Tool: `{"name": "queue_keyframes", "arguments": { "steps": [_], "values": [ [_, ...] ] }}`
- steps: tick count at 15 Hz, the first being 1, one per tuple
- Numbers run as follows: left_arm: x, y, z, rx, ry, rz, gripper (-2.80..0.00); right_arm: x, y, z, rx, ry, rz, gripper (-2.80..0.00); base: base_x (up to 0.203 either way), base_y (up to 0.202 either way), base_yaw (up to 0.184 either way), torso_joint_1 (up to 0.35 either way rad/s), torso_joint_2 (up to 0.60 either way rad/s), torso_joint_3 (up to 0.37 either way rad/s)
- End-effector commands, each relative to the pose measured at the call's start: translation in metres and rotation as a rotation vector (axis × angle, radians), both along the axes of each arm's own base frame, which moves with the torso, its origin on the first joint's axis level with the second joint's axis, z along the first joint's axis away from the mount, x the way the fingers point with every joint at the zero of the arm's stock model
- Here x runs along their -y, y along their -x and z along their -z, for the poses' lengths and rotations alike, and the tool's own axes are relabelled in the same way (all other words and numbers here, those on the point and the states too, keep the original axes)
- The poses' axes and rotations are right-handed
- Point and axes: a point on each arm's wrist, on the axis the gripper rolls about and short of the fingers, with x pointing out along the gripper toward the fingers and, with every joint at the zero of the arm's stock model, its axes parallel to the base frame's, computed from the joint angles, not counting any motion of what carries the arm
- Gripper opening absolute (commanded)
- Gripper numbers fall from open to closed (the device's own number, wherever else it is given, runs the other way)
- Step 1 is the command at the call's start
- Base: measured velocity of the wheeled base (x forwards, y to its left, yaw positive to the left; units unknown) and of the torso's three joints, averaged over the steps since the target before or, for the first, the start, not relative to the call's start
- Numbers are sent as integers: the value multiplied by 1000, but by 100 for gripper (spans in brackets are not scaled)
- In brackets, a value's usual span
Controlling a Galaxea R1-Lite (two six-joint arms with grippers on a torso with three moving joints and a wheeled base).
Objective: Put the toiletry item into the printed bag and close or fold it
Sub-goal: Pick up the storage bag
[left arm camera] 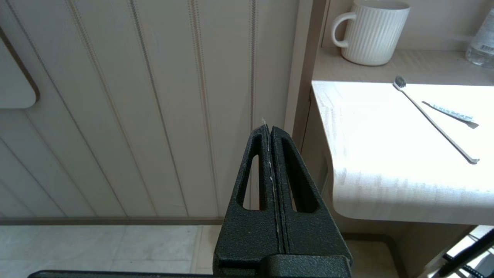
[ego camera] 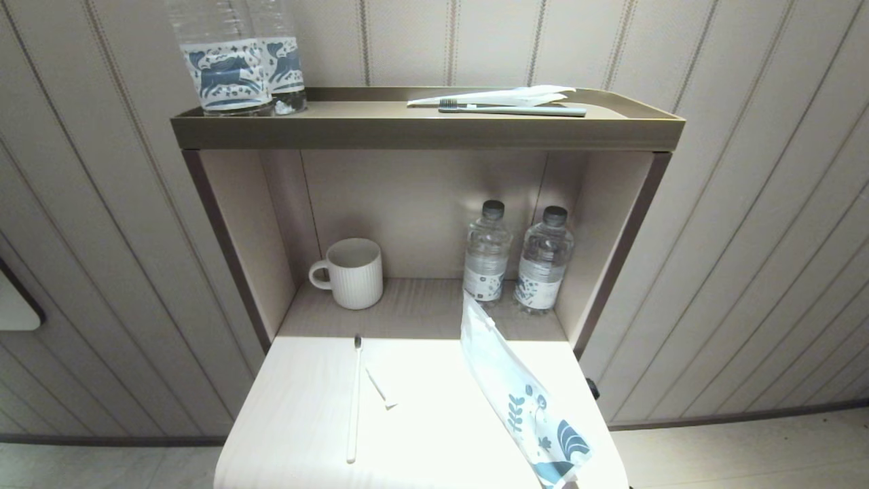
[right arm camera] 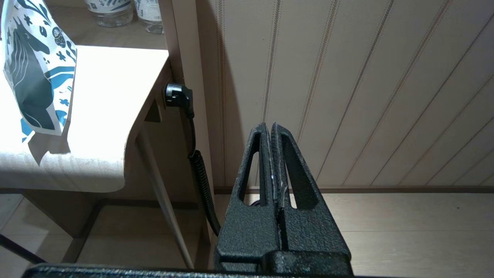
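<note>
Left gripper (left arm camera: 269, 129): fingers pressed together on nothing; hangs off the tabletop's left edge, low beside the panelled wall
Right gripper (right arm camera: 269, 126): fingers together, empty; hangs past the right edge, above the floor
Tabletop (ego camera: 434, 448): bright and pale; bare stretch between the two task things
Toothbrush (ego camera: 354, 401): lies flat left of centre, bristles toward the shelf; a short white sliver (ego camera: 380, 388) just beside it
Printed bag (ego camera: 523, 407): on the right side, reaching to the front edge
Shelf: mug (ego camera: 349, 273); two water bottles (ego camera: 516, 261)
</note>
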Motion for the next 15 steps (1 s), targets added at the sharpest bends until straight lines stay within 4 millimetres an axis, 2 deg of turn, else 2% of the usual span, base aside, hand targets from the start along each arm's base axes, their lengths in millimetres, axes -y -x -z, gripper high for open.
{"name": "queue_keyframes", "arguments": {
  "steps": [1, 7, 11, 15],
  "values": [
    [0, 0, 0, -2, 0, 0, -280, 0, 0, 0, -1, 1, -1, -280, 0, 0, 0, 0, 0, 0],
    [0, 0, 0, 0, -2, 0, -280, -1, 5, -4, -58, 18, -30, -280, 0, 0, 0, 0, 0, 0],
    [0, 0, 0, -2, -2, 0, -280, -2, 27, -64, 7, 22, -110, -280, 0, 0, 0, 0, 0, 0],
    [0, 0, 0, -1, -2, 0, -280, -3, 10, -110, -87, 12, -137, -280, 0, 0, 0, 0, 0, 0]
  ]
}}
